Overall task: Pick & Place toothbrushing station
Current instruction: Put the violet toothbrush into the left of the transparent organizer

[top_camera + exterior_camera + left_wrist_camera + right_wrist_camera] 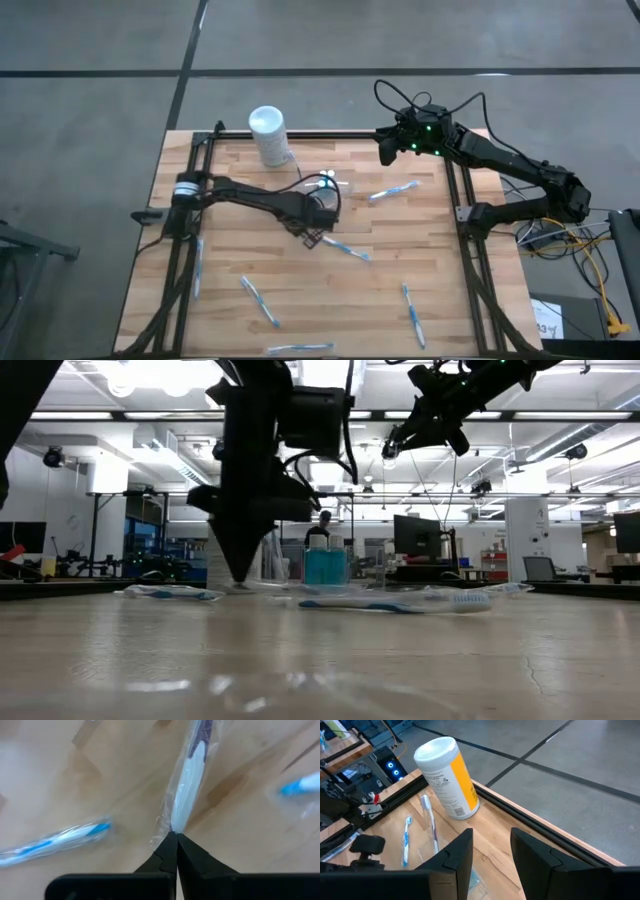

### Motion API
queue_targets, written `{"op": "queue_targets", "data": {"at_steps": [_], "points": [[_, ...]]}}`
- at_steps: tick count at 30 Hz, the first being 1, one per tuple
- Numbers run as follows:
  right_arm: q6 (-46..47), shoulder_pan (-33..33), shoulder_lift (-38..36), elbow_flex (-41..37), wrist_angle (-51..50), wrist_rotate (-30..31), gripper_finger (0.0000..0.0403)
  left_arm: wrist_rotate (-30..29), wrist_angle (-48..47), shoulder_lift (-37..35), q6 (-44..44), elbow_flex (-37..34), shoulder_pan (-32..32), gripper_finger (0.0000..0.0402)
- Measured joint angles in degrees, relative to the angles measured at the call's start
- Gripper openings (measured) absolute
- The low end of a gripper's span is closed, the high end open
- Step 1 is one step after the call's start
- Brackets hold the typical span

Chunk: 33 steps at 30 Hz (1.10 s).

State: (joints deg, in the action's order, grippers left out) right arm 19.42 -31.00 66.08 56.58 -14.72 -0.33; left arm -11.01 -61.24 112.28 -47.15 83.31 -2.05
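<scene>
**Left gripper pinched shut at a wrapped toothbrush, right gripper held open over the far edge**

Nearest the front edge of the wooden worktop (390,270), several wrapped blue-and-white toothbrushes are scattered: one at the front (298,348), one to the front right (413,315), one left of centre (259,300) and one along the left rail (197,268).

At mid-worktop the left gripper (306,233) is lowered onto the wood, its fingers (176,854) pressed together with no gap. In the left wrist view their tips meet at the end of the clear wrapper of a toothbrush (189,782); whether the wrapper is actually pinched cannot be told. In the high view another toothbrush (347,249) is seen lying just beside the gripper, on its right.

Farther back, the toothbrushing station (327,182), a small clear holder that is hard to make out against the wood, stands near the centre of the worktop, beyond the left gripper and apart from it. Another toothbrush (393,190) lies to its right.

At the far edge a white cylindrical container (269,135) with a round lid stands upright. The right gripper (386,148) is held in the air over the far right part of the worktop, its fingers (459,854) spread apart and holding nothing.
</scene>
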Motion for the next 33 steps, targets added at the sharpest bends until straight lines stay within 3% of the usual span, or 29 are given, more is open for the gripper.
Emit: {"op": "queue_targets", "data": {"at_steps": [7, 13, 22, 33], "points": [[0.0, 0.0, 0.0, 0.0, 0.0, 0.0, 0.0128, 2.8, -4.9, -2.4, 5.3, -0.3, -0.7, 0.0006], [0.0, 0.0, 0.0, 0.0, 0.0, 0.0, 0.0128, 2.3, -5.3, -4.0, 4.5, -3.2, -2.3, 0.0003], [0.0, 0.0, 0.0, 0.0, 0.0, 0.0, 0.0128, -0.6, 1.9, -11.1, 1.0, -11.3, -4.5, 0.0002], [0.0, 0.0, 0.0, 0.0, 0.0, 0.0, 0.0128, 2.3, 13.9, -21.5, -4.9, -26.2, -6.2, 0.0003]]}}
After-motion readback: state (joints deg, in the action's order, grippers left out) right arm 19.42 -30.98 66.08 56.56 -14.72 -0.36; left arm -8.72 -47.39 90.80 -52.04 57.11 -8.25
